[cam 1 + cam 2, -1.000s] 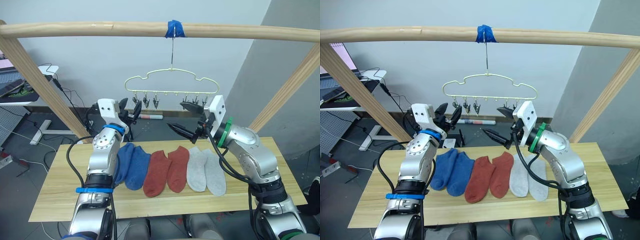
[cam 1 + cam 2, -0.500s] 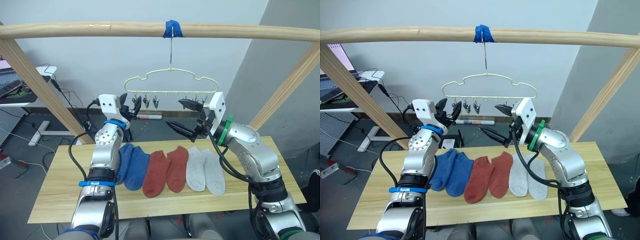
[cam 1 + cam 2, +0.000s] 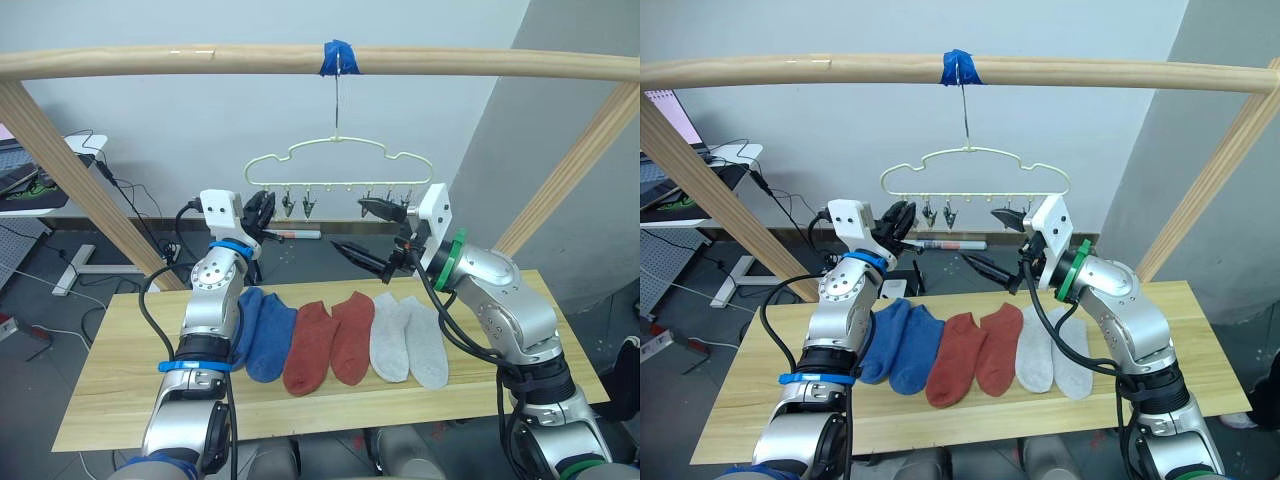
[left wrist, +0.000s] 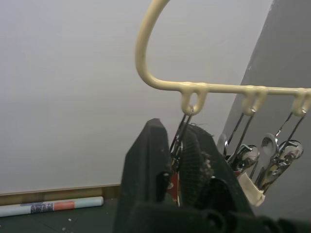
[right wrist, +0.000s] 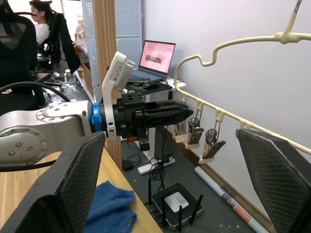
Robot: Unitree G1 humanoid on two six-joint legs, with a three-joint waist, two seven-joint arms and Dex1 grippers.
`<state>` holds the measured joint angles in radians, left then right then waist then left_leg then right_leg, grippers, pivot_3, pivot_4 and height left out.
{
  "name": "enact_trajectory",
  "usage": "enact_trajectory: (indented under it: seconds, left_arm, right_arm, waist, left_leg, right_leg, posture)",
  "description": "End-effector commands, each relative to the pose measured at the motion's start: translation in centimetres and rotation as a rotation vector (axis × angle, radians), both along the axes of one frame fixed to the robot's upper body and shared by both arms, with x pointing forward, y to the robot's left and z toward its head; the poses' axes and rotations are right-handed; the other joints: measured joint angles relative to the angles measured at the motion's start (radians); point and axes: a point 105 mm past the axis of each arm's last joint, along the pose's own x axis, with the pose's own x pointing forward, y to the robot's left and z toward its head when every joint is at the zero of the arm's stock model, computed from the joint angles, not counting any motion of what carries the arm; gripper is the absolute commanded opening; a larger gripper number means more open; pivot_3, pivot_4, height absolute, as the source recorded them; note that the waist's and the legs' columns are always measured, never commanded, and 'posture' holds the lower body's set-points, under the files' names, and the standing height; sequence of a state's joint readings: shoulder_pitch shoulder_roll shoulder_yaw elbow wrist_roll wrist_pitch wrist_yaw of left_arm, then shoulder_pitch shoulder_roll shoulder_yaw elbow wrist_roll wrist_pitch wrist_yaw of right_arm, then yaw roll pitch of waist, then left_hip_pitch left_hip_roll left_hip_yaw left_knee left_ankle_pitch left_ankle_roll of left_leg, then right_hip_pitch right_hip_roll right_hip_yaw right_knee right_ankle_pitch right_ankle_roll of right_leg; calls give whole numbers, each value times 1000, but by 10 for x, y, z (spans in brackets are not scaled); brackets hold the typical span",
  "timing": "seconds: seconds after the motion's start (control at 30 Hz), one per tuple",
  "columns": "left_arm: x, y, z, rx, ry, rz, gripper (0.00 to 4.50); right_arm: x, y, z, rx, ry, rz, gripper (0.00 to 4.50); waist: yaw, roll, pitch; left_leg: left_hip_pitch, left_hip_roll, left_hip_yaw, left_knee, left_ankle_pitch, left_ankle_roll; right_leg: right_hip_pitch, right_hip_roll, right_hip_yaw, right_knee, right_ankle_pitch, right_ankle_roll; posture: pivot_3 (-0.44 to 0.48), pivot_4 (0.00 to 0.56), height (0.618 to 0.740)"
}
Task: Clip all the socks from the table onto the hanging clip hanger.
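Observation:
Six socks lie in a row on the table (image 3: 115,385): two blue (image 3: 260,328), two rust-red (image 3: 325,340), two light grey (image 3: 405,342). The pale-yellow clip hanger (image 3: 337,157) hangs by its hook from the top pole, above the table's far side. My left gripper (image 3: 263,211) is raised to the hanger's left end and is shut on the leftmost clip (image 4: 178,145). The right gripper (image 3: 350,226) is open and holds nothing, just below the clips (image 5: 213,145) at the right end, above the red and grey socks.
A wooden frame surrounds the table: a top pole (image 3: 180,62) with blue tape (image 3: 337,56) and slanted side poles (image 3: 70,170) (image 3: 570,160). On the floor behind lie a roll (image 3: 297,233) and a black router (image 5: 176,203). A person (image 5: 41,17) sits far back.
My left gripper has moved slightly to the leftmost clip and shut on it. The right gripper has stayed where it was, open. The camera has shifted slightly.

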<state>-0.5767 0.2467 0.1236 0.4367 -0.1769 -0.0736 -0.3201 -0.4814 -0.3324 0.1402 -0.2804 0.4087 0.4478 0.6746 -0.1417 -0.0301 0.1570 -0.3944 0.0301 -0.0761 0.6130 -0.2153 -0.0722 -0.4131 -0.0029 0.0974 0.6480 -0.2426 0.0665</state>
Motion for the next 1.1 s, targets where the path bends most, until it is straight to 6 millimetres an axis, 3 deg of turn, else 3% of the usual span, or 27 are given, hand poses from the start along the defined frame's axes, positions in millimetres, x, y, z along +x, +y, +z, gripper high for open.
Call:
enact_trajectory:
  seconds: [0.03, 0.13, 0.23, 0.33, 0.57, 0.8, 0.93, 1.07, 1.1]
  left_arm:
    - [0, 2, 15, 10, -55, 1, 10]
    - [-1, 3, 17, 22, -55, -1, 10]
    - [-5, 5, 20, 34, -43, -11, 10]
    - [-15, 17, 15, 82, 61, -49, 10]
    - [-40, 19, 13, 73, 259, -175, 10]
    - [-55, 8, 13, 28, 363, -269, 10]
    - [-60, 7, 9, 52, 387, -277, 10]
    - [-59, 13, 10, 50, 376, -240, 10]
    - [-59, 13, 10, 49, 376, -240, 3]
  right_arm:
    - [-4, 0, 16, 25, -56, 6, 4500]
    - [-3, -3, 13, 19, -48, -5, 4500]
    - [3, -17, -13, -59, 14, -68, 4500]
    - [12, -64, -95, -308, 203, -240, 4500]
    - [11, -119, -182, -637, 345, -312, 4500]
    - [29, -128, -204, -718, 352, -320, 4500]
    - [42, -123, -214, -749, 348, -309, 4500]
    - [36, -125, -232, -812, 393, -277, 4500]
    - [35, -127, -235, -822, 400, -276, 4331]
  waist:
    - [0, 0, 0]
    - [0, 0, 0]
    - [2, 0, 0]
    - [4, 0, 0]
    - [-5, 5, 6]
    - [-8, 0, 12]
    - [-5, -1, 13]
    - [1, -2, 14]
    - [1, -2, 13]
  left_leg:
    - [0, 0, 0, 0, 0, 0]
    - [0, 0, 0, 0, 0, 0]
    - [0, 0, 0, 0, 0, 0]
    - [0, 0, 0, 0, 0, 0]
    - [8, 0, 2, 0, 0, 0]
    - [14, 0, 2, 0, 1, 1]
    - [14, 0, 2, 1, 1, 1]
    - [13, 0, 1, 0, 1, 1]
    - [13, 0, 2, 0, 1, 1]
  right_leg:
    - [0, 0, 0, 0, 0, 0]
    - [0, 0, 0, 0, 0, 0]
    - [0, 0, 0, 0, 0, 0]
    - [1, 0, 0, -1, 0, 0]
    - [4, 1, 3, 3, 0, 0]
    - [7, 2, 3, 9, 0, -1]
    - [7, 1, 3, 9, -1, -1]
    - [7, 1, 3, 8, -1, -2]
    - [7, 1, 3, 8, -1, -2]
  posture:
    - [-152, 143, 740]
    - [-144, 146, 740]
    - [-133, 149, 740]
    - [-118, 156, 740]
    - [-86, 160, 740]
    - [-68, 157, 740]
    - [-59, 156, 740]
    - [-48, 157, 740]
    - [-48, 157, 740]
